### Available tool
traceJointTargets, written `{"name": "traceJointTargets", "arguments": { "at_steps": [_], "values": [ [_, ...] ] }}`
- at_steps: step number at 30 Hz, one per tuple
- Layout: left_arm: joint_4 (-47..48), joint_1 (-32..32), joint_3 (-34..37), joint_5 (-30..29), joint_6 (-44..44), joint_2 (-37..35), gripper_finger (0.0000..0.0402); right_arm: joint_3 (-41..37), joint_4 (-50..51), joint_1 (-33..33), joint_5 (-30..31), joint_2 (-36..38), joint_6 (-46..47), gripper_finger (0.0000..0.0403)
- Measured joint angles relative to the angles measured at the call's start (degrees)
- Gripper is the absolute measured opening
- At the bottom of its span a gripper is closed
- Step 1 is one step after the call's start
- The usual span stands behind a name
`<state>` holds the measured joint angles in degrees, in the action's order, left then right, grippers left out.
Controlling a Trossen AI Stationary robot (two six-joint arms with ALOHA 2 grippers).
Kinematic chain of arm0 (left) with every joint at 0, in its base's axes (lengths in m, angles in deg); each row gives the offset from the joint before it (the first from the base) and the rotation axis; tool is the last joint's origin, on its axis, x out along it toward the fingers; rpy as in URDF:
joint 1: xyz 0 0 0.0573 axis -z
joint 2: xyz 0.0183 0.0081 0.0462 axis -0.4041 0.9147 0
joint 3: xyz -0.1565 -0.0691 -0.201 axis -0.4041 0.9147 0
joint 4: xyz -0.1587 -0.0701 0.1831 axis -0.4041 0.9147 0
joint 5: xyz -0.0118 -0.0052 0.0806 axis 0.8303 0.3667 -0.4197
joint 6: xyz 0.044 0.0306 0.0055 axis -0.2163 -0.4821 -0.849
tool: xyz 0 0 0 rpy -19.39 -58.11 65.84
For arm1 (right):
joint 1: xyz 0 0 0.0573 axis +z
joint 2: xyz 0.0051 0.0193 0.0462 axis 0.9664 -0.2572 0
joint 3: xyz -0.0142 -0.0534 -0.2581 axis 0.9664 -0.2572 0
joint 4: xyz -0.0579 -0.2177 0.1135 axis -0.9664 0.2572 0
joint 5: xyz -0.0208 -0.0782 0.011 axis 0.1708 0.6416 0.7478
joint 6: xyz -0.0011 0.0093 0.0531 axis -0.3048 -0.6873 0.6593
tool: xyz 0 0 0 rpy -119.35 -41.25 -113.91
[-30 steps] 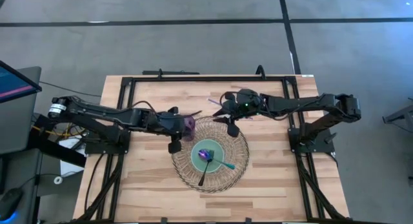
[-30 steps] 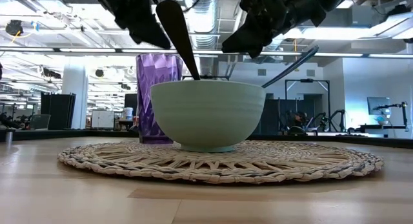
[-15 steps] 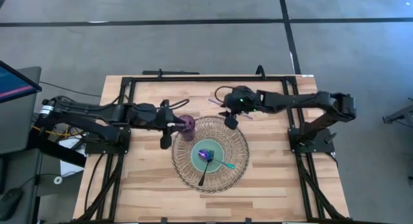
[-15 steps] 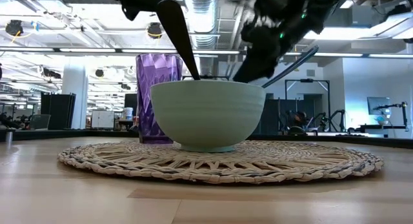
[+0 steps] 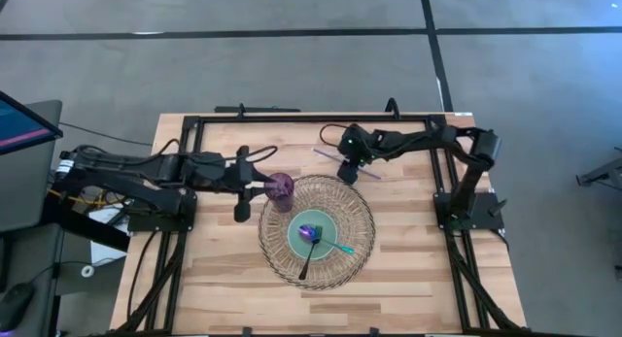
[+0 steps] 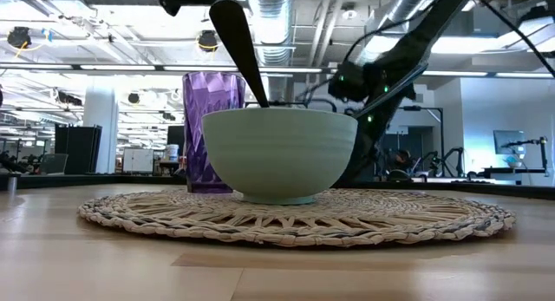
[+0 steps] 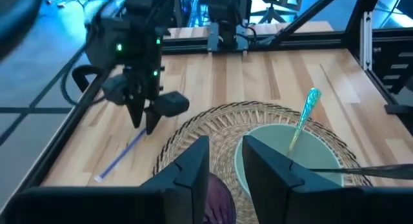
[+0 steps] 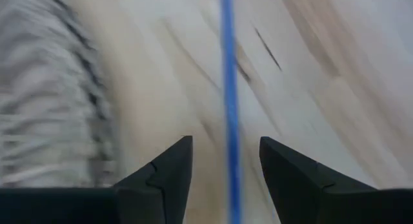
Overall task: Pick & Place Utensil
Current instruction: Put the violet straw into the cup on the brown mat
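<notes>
A thin blue utensil (image 5: 326, 154) lies flat on the bare wood beyond the woven mat. My right gripper (image 5: 346, 172) points down over its middle, open. In the right wrist view the blue utensil (image 8: 227, 69) runs between the two fingers, and I see no touch. A pale green bowl (image 5: 313, 235) sits on the mat and holds a black spoon (image 6: 238, 45) and a teal spoon (image 7: 303, 117). A purple cup (image 5: 281, 188) stands on the mat's far left rim. My left gripper (image 5: 260, 185) is open just left of the cup, clear of it.
The round woven mat (image 5: 362, 242) fills the table's middle. A black frame (image 5: 292, 117) runs along the far edge and down both sides. Bare wood lies on the near side of the mat and between the mat and the far frame.
My left gripper has drawn back toward the table's left edge, away from the purple cup, which stays upright on the mat. My right gripper has moved toward the far edge, tipped to point down and come low over the blue utensil.
</notes>
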<state>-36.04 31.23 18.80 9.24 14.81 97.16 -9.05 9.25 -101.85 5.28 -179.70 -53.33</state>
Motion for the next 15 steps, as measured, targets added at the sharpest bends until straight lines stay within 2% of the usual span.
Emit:
{"name": "traceJointTargets", "arguments": {
  "at_steps": [8,11,15],
  "values": [
    [6.99,0.02,0.0,-3.0,0.0,-6.01,0.0095,0.24,-0.75,-2.07,0.02,-3.46,-0.4,0.0153],
    [10.68,0.0,0.0,-3.08,-0.48,-7.97,0.0095,0.31,-0.92,-2.35,-0.04,-3.93,-0.41,0.0122],
    [14.38,0.02,0.07,-3.08,-0.6,-10.23,0.0095,0.26,-0.94,-2.35,-0.02,-4.05,-0.37,0.0062]
  ]
}}
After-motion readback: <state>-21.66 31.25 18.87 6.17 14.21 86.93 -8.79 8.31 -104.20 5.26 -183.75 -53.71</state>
